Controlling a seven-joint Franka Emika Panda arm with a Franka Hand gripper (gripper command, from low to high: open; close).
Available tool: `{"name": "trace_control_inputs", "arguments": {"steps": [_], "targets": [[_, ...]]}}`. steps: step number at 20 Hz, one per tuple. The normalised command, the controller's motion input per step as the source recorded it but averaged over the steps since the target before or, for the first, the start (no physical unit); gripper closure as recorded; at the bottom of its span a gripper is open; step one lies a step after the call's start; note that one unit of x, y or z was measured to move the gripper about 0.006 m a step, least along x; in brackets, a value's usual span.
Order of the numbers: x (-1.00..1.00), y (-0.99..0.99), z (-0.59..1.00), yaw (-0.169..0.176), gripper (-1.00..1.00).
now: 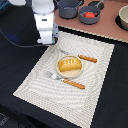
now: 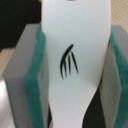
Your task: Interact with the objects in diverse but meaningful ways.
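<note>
My gripper (image 2: 74, 70): clamped on a white piece (image 2: 75, 60) with dark line markings, green pads (image 2: 36, 80) pressing both its sides.
Bread loaf (image 1: 69, 64): on the plate (image 1: 69, 73), mid placemat (image 1: 35, 82), between knife (image 1: 87, 58) and fork (image 1: 66, 80).
Tomato (image 1: 89, 15): inside the pan (image 1: 90, 14).
Pot (image 1: 69, 7): beside the pan.

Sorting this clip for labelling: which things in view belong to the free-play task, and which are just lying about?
Part of the job:
- white piece with a black mark, clamped in the gripper
- golden bread loaf
- red tomato
- frying pan
- two-handled pot

Just lying about:
- round plate
- wooden-handled knife
- wooden-handled fork
- striped placemat
</note>
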Motion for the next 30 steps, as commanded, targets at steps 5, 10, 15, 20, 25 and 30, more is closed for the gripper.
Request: {"name": "trace_control_inputs", "arguments": {"steps": [5, 10, 15, 20, 25, 30], "targets": [[0.83, 0.25, 0.92, 0.000, 1.00], [0.80, 0.30, 0.69, 0.000, 1.00], [0.79, 0.35, 0.49, 0.000, 1.00], [0.77, 0.41, 0.28, 0.000, 1.00], [0.77, 0.41, 0.35, 0.000, 1.00], [0.77, 0.43, 0.66, 0.000, 1.00]]}}
